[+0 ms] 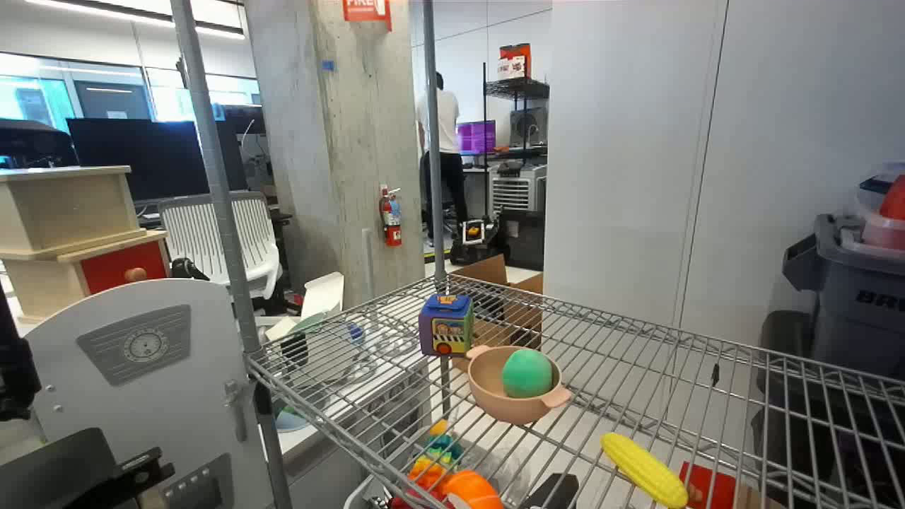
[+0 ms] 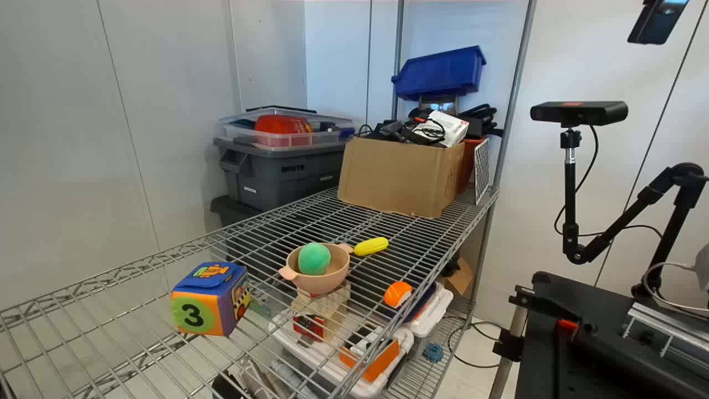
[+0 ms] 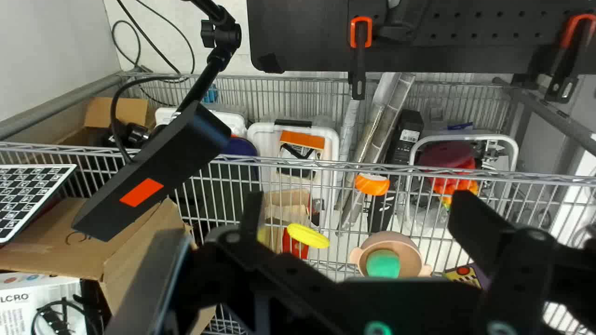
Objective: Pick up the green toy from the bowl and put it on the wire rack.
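In the wrist view, our claw (image 3: 357, 202) gapes wide, empty; lower right of centre, the green toy (image 3: 382, 264) sits in the bowl (image 3: 413, 257) on the rack (image 3: 326, 164).

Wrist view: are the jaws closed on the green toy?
No, the jaws stand wide apart, and the green toy sits in the bowl.

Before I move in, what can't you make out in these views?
Green toy: underside, hidden down in the bowl, both exterior views.
Bowl: lower part, hidden by the gripper in the wrist view.
Cube: partly hidden by the gripper in the wrist view.
Dark thing: cut off by the top edge of an exterior view; can't tell what it is.
Bin label: cut off by the right edge of an exterior view.
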`<state>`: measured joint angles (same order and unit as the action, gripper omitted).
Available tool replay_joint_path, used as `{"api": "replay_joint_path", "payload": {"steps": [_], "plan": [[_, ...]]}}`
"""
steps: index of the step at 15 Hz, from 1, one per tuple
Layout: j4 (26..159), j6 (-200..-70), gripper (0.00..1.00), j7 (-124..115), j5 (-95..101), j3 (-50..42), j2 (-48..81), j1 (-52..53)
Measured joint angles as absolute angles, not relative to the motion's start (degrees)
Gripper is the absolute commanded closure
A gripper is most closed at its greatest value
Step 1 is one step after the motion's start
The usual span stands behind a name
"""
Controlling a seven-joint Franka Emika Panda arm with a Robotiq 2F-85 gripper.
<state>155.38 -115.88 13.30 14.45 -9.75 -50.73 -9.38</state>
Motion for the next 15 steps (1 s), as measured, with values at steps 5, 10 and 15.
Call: {"api": "replay_joint_path", "payload": {"steps": [5, 10, 15], "plan": [[155.38, -115.88, 0.0, 13.29, 14.45, -9.75, -50.75, -9.38], [155.38, -115.88, 0.0, 13.29, 14.45, -9.75, -50.75, -9.38], [155.37, -118.07, 0.0, 10.96, 13.56, -9.77, -47.61, -8.94]]}}
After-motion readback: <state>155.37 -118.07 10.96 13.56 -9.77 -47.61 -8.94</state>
